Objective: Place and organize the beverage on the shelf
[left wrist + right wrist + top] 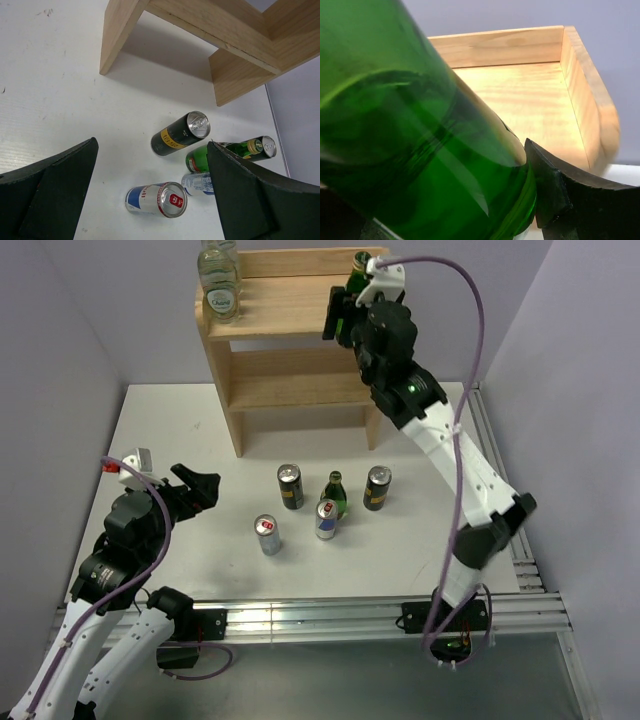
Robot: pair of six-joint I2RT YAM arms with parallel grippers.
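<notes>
Overhead, right gripper (pixel 346 308) clasps a green glass bottle (pixel 420 125) above the pale two-tier wooden shelf (pixel 285 340); left gripper (pixel 192 490) spread wide.

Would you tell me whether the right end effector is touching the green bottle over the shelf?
Touching. Right wrist view: a finger of the right end effector lies flush against the green bottle.

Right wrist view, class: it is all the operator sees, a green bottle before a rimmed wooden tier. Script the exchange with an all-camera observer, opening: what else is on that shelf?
Observer: Two clear bottles, at the shelf's top left end, opposite your green bottle.
Operator: What remains on the table?
Observer: Four cans and a second green bottle, upright, clustered before the shelf.
Operator: Is the left gripper busy?
Observer: No, it hovers left of them, fingers open, empty.
</notes>
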